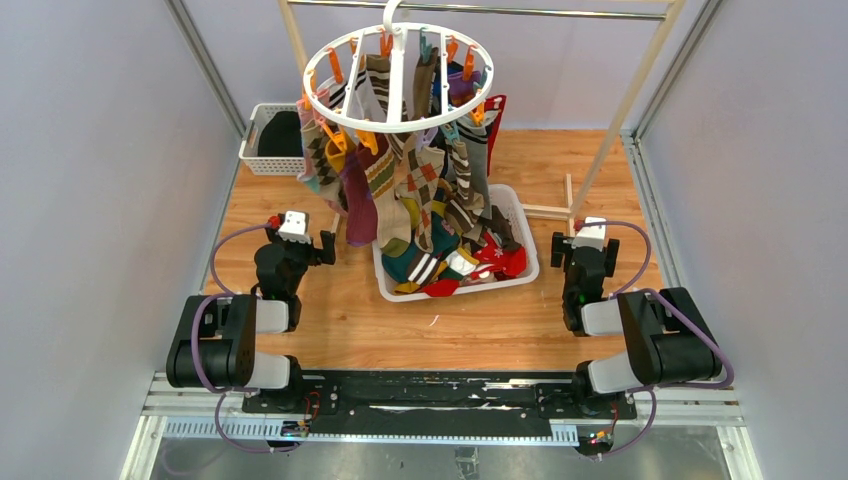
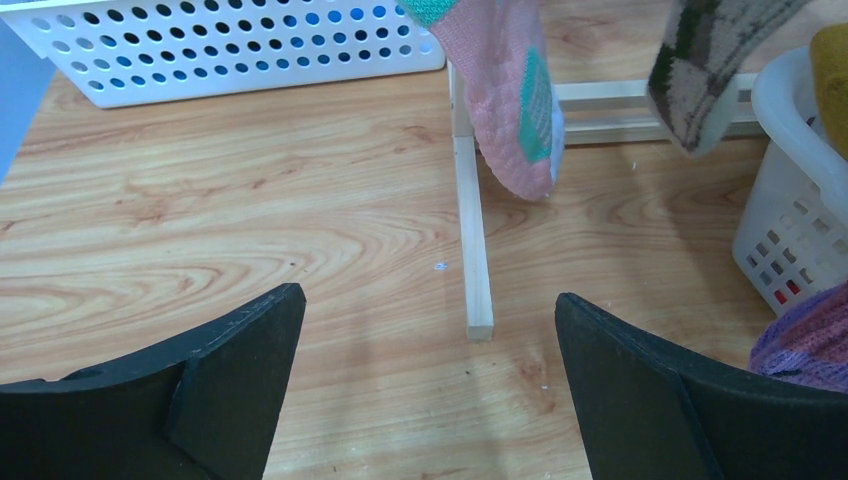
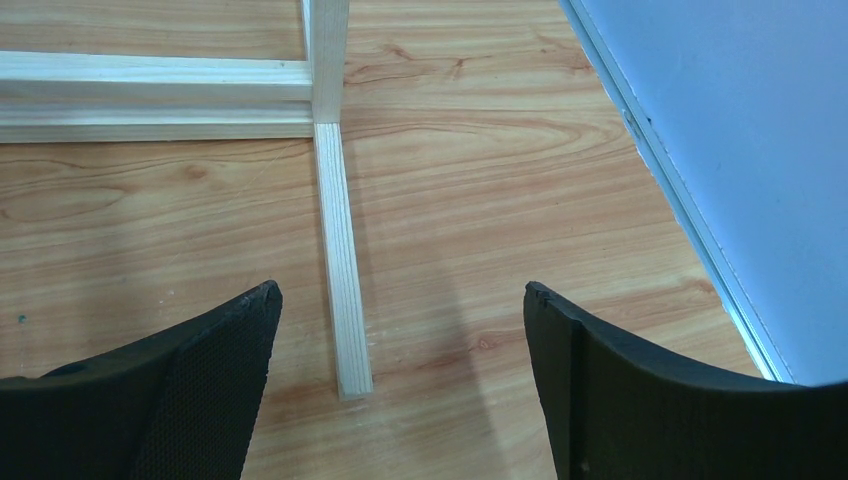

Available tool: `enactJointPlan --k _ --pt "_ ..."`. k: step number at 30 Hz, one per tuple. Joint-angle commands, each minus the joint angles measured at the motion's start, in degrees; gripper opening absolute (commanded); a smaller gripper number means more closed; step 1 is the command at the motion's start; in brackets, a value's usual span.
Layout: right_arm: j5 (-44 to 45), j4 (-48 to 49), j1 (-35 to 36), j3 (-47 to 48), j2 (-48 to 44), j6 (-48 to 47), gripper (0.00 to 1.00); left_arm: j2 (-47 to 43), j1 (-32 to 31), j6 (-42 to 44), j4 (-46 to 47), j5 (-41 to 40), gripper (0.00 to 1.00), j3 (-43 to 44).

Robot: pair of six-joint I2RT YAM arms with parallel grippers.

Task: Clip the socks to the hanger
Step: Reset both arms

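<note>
1. The hanger (image 1: 397,80) hung by its hook from the metal rail (image 1: 520,10) at the back of the table (image 1: 300,340), its orange and teal clips holding the socks (image 1: 425,180) in a crowded curtain
2. The lowest of those hanging pieces reached into a white basket (image 1: 527,262) directly beneath the ring, where more lay heaped in red, teal and striped layers
3. The left gripper (image 2: 428,297) sat low over bare wood left of that basket, jaws spread wide with nothing between them
4. Straight ahead of its fingers a wooden foot (image 2: 470,230) of the rack lay on the table, and a pink sock (image 2: 510,100) with a teal patch dangled just above it; an argyle sock (image 2: 700,70) hung further right, and a purple sock (image 2: 810,335) edged in beside the basket wall
5. A slotted basket (image 1: 262,160) holding dark cloth (image 1: 280,135) stood behind, at the table's back left
6. The right gripper (image 3: 402,290) waited right of the white basket, jaws likewise wide and empty, with a second wooden foot (image 3: 340,280) between its fingers and the enclosure wall (image 3: 720,120) close on its right
</note>
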Motion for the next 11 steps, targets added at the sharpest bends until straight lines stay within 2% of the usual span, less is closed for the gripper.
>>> enactJointPlan --k 1,11 --pt "1.1 1.6 0.6 0.7 -0.1 -0.7 0.89 0.1 -0.4 1.0 2.1 -0.9 1.0 -0.1" --pt "0.2 1.2 0.1 0.9 -0.1 -0.6 0.9 0.1 -0.4 1.0 2.1 -0.9 1.0 0.0"
